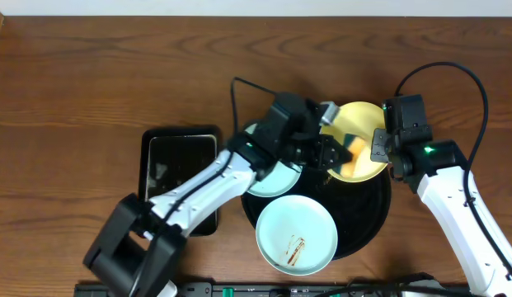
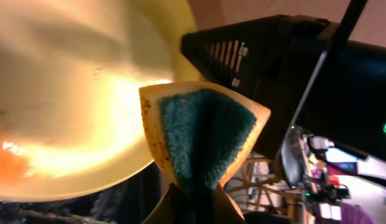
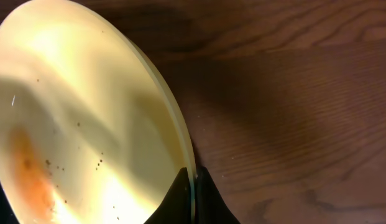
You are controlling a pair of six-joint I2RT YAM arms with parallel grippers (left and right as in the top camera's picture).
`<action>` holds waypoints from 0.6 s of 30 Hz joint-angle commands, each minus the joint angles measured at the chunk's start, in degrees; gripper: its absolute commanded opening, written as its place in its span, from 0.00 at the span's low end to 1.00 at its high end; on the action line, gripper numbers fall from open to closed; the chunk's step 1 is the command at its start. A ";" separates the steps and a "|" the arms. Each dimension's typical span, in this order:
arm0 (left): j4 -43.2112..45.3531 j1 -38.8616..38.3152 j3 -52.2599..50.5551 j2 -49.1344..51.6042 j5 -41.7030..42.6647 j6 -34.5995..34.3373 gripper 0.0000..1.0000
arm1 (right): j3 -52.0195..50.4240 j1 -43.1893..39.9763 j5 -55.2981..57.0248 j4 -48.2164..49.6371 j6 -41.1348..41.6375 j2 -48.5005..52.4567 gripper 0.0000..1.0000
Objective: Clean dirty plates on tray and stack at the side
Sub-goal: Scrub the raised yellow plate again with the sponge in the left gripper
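Dark wood tabletop (image 1: pixel 74 82) under everything. Your yellow plate (image 1: pixel 360 124) is off the surface and tilted, up over the far right edge of the round black tray (image 1: pixel 367 214). An orange-brown smear (image 3: pixel 28 168) and small specks show on its face. Your right end effector (image 3: pixel 193 196) is pinched closed on the plate's rim, one finger on each side of the edge. Your left end effector (image 2: pixel 193 205) is clamped on a sponge (image 2: pixel 205 134), yellow with a green scrub side, squeezed into a fold. From overhead the sponge sits over the plate's face near the lower rim; you can't tell whether it actually touches. On the tray, the front blue plate (image 1: pixel 295 233) lies flat with a brown streak in it. The second blue plate (image 1: pixel 264 177) sits at the tray's left edge, mostly hidden under the left arm. A rectangular tray (image 1: pixel 180 165) sits on the tabletop just left of the round one.
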 commanded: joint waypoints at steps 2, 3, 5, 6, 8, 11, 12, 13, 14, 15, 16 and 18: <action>4.48 -2.01 0.31 2.54 1.51 -5.49 0.07 | 1.25 0.44 -1.33 0.13 0.26 -0.85 0.01; 5.22 -2.40 0.31 3.13 1.01 -6.29 0.07 | 1.25 0.44 -1.33 0.11 0.42 -0.85 0.01; 5.75 -2.75 0.31 4.09 0.07 -7.13 0.08 | 1.25 0.44 -1.55 0.11 0.39 -0.85 0.01; 5.77 -2.75 0.31 4.46 -0.24 -7.30 0.07 | 1.25 0.44 -1.84 0.11 0.39 -0.85 0.01; 5.75 -2.75 0.31 4.90 -1.07 -7.39 0.08 | 1.25 0.44 -2.78 0.15 0.39 -0.85 0.01; 5.60 -2.75 0.31 5.51 -3.56 -7.26 0.07 | 1.25 0.44 -3.48 0.09 0.39 -0.85 0.02; 5.53 -2.75 0.31 5.64 -4.37 -7.17 0.07 | 1.25 0.46 -3.56 0.09 0.39 -0.85 0.02; 5.57 -2.75 0.31 5.99 -5.09 -7.04 0.07 | 1.25 0.44 -3.76 0.07 0.39 -0.85 0.02; 5.79 -2.75 0.31 6.25 -5.53 -6.97 0.07 | 1.25 0.44 -3.98 0.04 0.39 -0.85 0.01; 5.79 -2.75 0.31 6.54 -6.12 -6.95 0.07 | 1.25 0.46 -4.17 -0.02 0.37 -0.85 0.01; 5.77 -2.75 0.31 6.86 -6.69 -6.95 0.08 | 1.25 0.46 -4.17 -0.13 0.39 -0.85 0.01; 5.77 -2.75 0.31 7.82 -8.00 -6.93 0.07 | 1.25 0.46 -4.39 -0.37 0.37 -0.85 0.02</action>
